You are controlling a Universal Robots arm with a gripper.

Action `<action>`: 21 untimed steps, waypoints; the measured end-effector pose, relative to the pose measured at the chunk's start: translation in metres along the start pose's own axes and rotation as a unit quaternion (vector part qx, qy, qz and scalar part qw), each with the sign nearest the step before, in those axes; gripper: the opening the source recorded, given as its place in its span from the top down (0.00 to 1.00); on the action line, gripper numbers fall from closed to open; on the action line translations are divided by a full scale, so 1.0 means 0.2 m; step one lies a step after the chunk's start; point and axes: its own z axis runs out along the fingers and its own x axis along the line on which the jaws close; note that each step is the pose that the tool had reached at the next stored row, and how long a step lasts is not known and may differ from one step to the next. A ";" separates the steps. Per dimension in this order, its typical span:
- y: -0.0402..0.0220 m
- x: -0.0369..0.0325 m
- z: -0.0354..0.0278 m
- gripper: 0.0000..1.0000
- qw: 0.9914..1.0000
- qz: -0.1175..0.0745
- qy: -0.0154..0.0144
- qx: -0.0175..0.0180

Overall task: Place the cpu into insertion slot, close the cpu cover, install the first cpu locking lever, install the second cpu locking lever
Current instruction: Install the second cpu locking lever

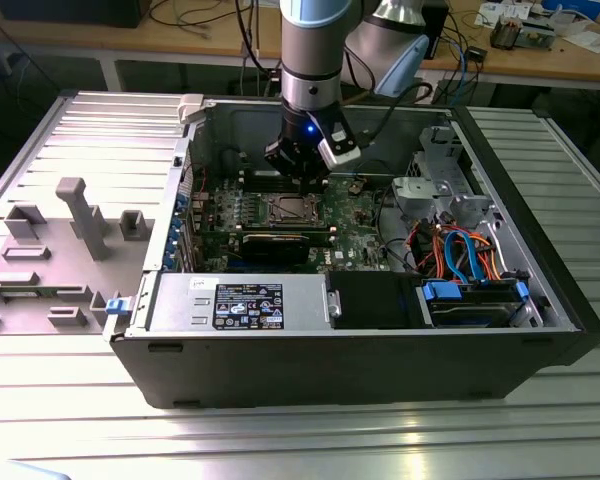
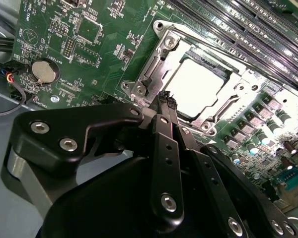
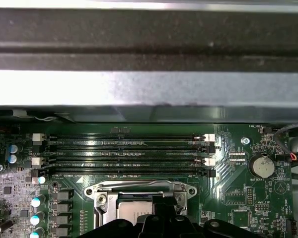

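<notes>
In the open computer case, the green motherboard [image 1: 355,215] carries the insertion slot [image 1: 285,210]. The cpu [image 2: 196,87] lies in it with its bright silver top up, also seen in the first wrist view [image 3: 134,208]. The cpu cover [image 2: 241,91] lies flat around the chip, its window framing it, and its far rim [image 3: 139,190] shows too. My gripper [image 2: 165,99] hangs just above the socket's edge with its black fingers [image 2: 166,148] pressed together. In the exterior view the gripper [image 1: 298,172] sits just behind the socket.
Long black memory slots [image 3: 129,156] run beside the socket, and a coin battery [image 3: 262,166] sits nearby. The case's metal wall [image 3: 149,94] rises close behind them. A power supply [image 1: 245,303], a drive cage [image 1: 475,300] and coloured cables [image 1: 460,250] fill the case's front and the exterior view's right.
</notes>
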 end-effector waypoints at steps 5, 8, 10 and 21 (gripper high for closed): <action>-0.008 0.000 0.000 0.89 1.000 0.000 0.000 0.000; -0.008 -0.001 -0.021 0.89 1.000 0.000 0.000 0.000; -0.008 -0.001 -0.027 0.89 1.000 0.000 0.000 0.000; -0.080 -0.001 -0.032 0.89 1.000 0.000 0.000 0.000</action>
